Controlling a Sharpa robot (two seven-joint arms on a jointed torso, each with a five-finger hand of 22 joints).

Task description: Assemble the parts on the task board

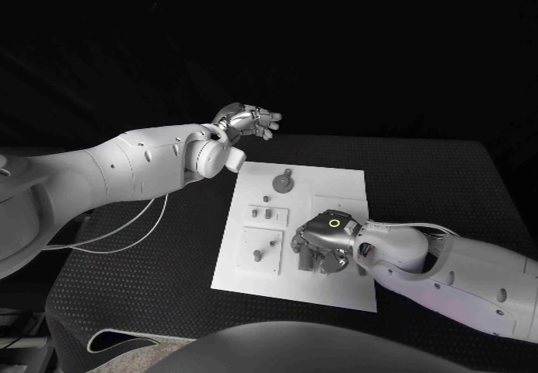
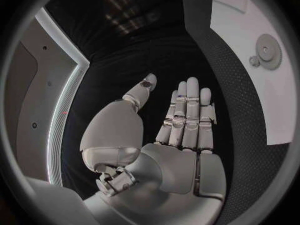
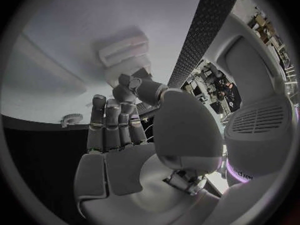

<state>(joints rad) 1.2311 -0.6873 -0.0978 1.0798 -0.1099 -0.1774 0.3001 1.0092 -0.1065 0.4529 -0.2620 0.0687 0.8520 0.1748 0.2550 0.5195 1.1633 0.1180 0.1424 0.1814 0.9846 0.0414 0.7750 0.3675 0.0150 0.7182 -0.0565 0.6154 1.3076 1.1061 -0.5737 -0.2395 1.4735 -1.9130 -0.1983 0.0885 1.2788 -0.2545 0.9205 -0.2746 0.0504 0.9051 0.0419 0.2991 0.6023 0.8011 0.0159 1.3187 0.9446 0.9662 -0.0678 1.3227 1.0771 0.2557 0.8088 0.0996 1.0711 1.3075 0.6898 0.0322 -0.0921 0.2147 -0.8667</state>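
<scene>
Head view shows us the white task board [image 1: 337, 186] lying on the black bench [image 1: 448, 186], with the right robot hand [image 1: 323, 247] directly above the board's near right part, palm down and fingers bent toward the plate. Just beside that hand, toward the left arm, we see a raised square plate [image 1: 260, 250] with a small grey part [image 1: 258, 254] on it, and a little farther out a smaller block [image 1: 267, 214] carrying small pegs. Beyond the right robot hand, at the far end of the board, lies a round gear-like part [image 1: 284, 183] with a smaller knob touching it. In the right wrist view, the fingers [image 3: 112, 120] lie close together and nearly straight, and the thumb crosses toward them just above a pale raised block [image 3: 125, 52] on the board; we cannot tell whether anything is pinched between them. The left robot hand [image 1: 246, 120] is raised past the far left corner of the board, well apart from every part. In the left wrist view its fingers [image 2: 187, 110] are extended side by side, the thumb set apart, and nothing is in its grasp; the gear-like part [image 2: 269, 50] shows off beyond the fingertips on the board [image 2: 275, 110].
</scene>
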